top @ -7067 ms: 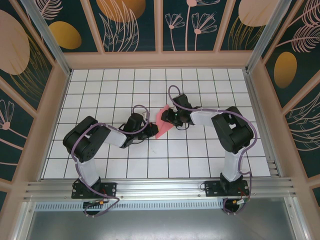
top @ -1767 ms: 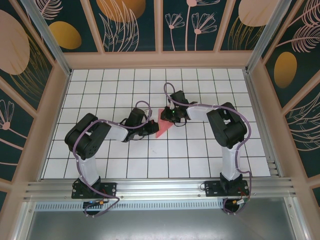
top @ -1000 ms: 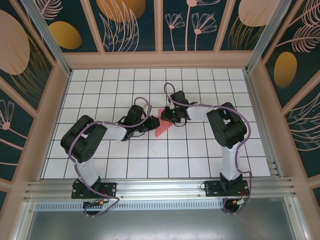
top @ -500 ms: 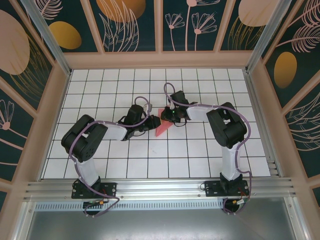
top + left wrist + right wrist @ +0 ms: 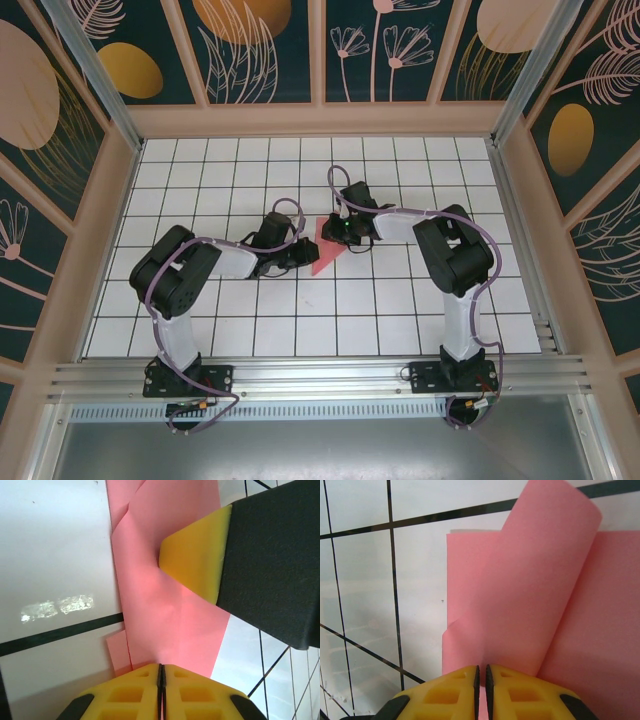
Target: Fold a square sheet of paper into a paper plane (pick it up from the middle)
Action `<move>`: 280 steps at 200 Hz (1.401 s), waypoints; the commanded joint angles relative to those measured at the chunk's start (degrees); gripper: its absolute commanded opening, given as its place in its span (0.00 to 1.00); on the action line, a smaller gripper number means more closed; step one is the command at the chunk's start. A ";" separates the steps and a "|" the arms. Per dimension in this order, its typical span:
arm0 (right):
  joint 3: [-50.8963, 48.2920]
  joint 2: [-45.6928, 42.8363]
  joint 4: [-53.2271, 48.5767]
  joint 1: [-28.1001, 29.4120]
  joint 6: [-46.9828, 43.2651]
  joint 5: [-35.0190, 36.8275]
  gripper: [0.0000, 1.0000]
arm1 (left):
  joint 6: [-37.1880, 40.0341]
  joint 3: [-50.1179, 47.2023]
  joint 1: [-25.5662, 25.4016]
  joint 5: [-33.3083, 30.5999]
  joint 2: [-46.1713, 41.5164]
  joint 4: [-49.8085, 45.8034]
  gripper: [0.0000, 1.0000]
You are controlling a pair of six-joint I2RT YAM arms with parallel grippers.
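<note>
From above, the paper plane [image 5: 322, 254], a half-folded salmon-pink wedge with its point toward the near edge, lies flat near the middle of the white grid table [image 5: 200, 180]. The left gripper [image 5: 300, 252] comes in at its left edge and the right gripper [image 5: 338, 233] sits on its far right corner. Both arms are bent low and reach inward. Bare tiles lie open on all sides out to the wooden side walls [image 5: 118, 215] and the aluminium rail [image 5: 320, 372] along the near edge. In the left wrist view the left gripper's [image 5: 161, 672] yellow pads are pressed together with only a hairline seam, right at the paper plane's [image 5: 160, 620] near edge. Whether paper is nipped between them cannot be told. A yellow pad [image 5: 197, 560] on the other arm's black finger bears down on the sheet's right half, while the layered left edges of the sheet sit slightly offset over the table [image 5: 55, 545]. In the right wrist view the right gripper's [image 5: 481, 677] pads are likewise closed to a thin slit at the paper plane's [image 5: 520, 610] lower edge. One flap curls up and over in a soft roll, uncreased, with its straight left edge just beside a grid line and bare table [image 5: 365, 580] to the left.
</note>
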 commanded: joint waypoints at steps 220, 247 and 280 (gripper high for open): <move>-3.91 0.27 -0.01 -0.87 -0.46 -7.44 0.06 | 2.81 2.79 -0.69 -2.46 -3.66 -3.85 0.16; -3.99 0.36 0.42 -0.93 -0.23 -8.01 0.06 | 3.96 4.50 -0.76 -2.04 -1.44 -5.50 0.15; -4.26 0.69 1.28 -1.01 0.42 -8.71 0.05 | 4.69 4.99 -1.18 -1.27 0.46 -6.66 0.14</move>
